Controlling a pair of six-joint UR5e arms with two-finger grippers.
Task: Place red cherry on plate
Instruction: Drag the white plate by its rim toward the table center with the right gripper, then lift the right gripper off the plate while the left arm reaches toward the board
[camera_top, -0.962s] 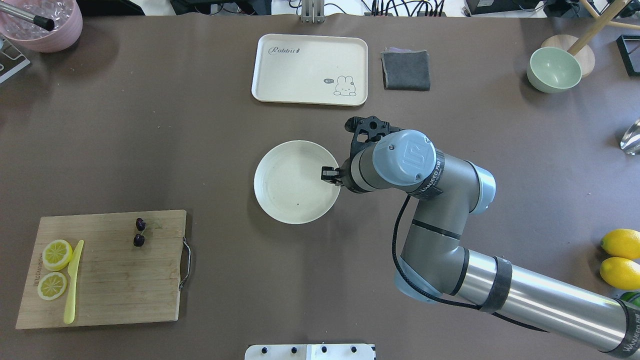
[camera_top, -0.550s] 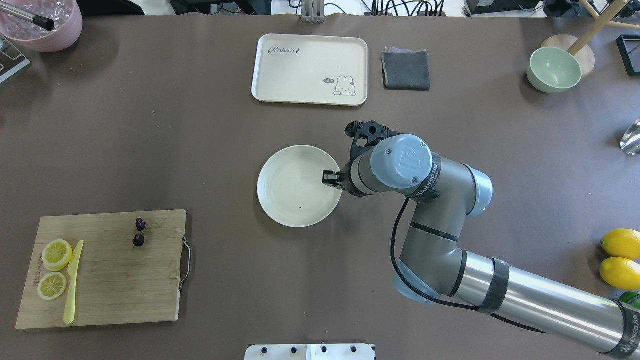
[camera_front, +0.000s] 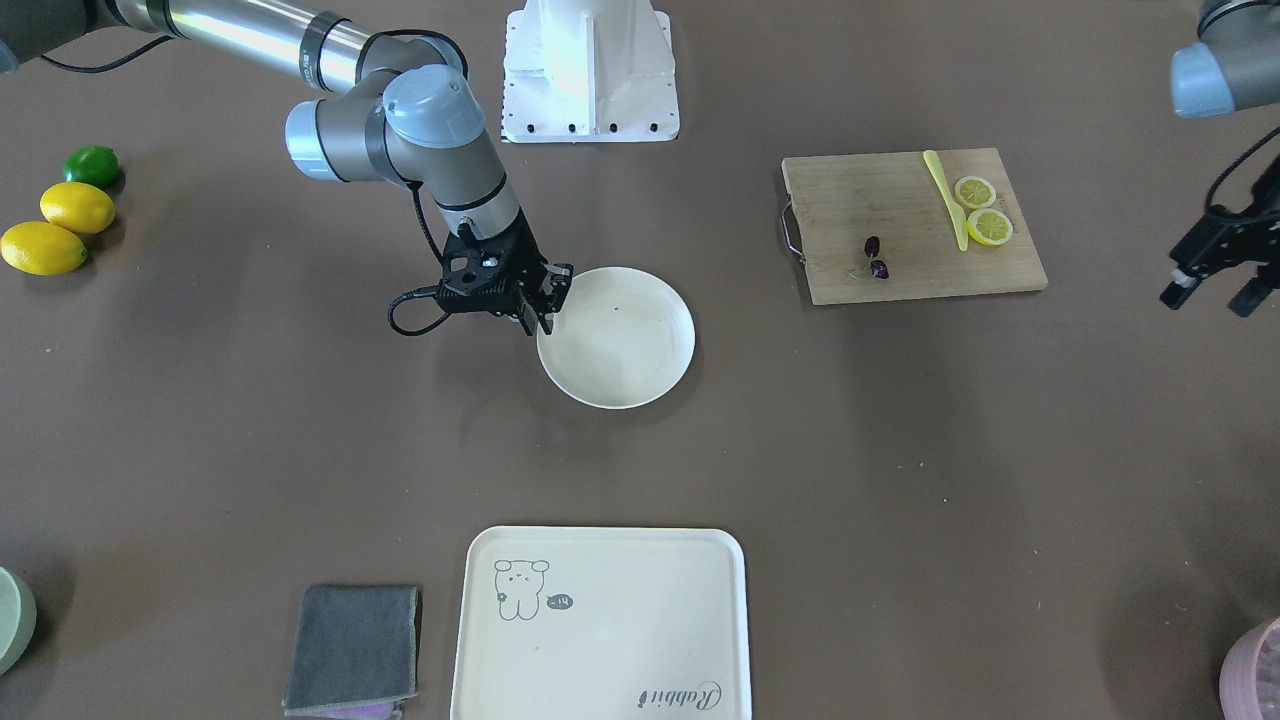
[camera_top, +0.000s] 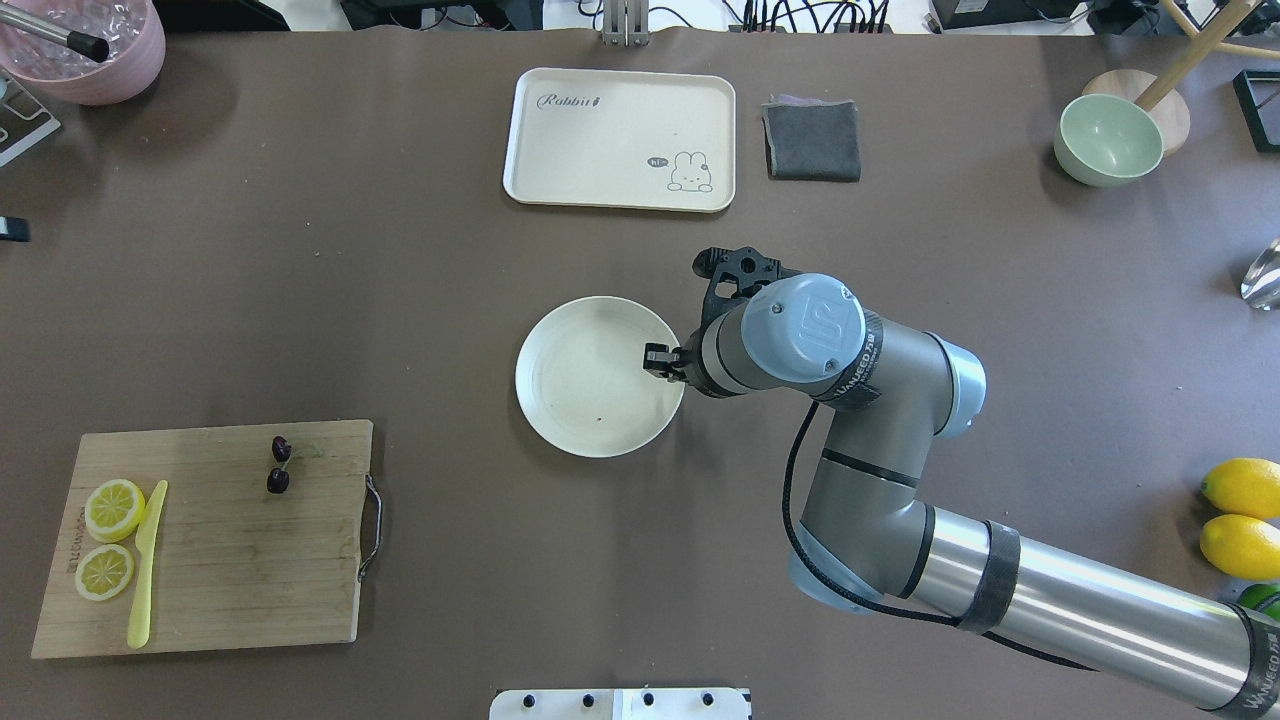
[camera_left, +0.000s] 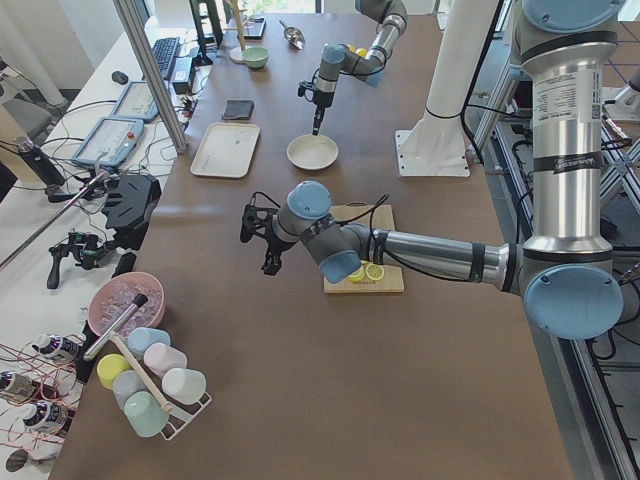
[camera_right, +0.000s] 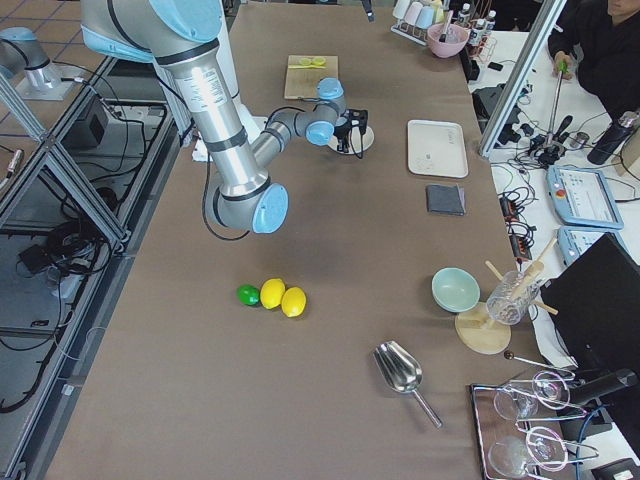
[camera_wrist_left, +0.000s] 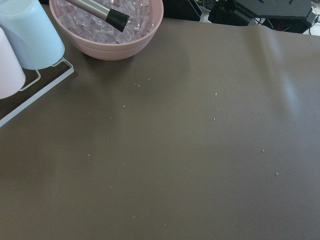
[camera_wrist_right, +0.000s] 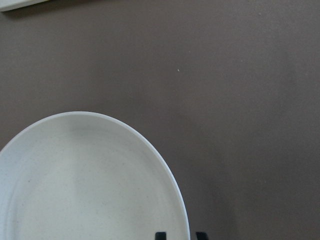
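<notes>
The red cherry (camera_top: 278, 465) is a dark pair lying on the wooden cutting board (camera_top: 220, 560), far left of the plate; it also shows as the cherry (camera_front: 876, 257) in the front view. The round cream plate (camera_top: 590, 390) sits mid-table. My right gripper (camera_top: 660, 358) is at the plate's right rim, its fingertips (camera_wrist_right: 160, 235) straddling the plate (camera_wrist_right: 90, 185) edge, opening. My left gripper (camera_front: 1210, 295) hangs above bare table beyond the board's end, open and holding nothing.
Two lemon slices (camera_top: 110, 540) and a yellow knife (camera_top: 148, 565) share the board. A cream tray (camera_top: 620, 138) and grey cloth (camera_top: 812, 140) lie at the back. A pink bowl (camera_top: 90, 50), green bowl (camera_top: 1108, 138) and lemons (camera_top: 1240, 515) sit near the edges.
The plate and my right gripper have shifted slightly toward the robot. The plate looks a little smaller, as if lowered. The cherry has not moved.
</notes>
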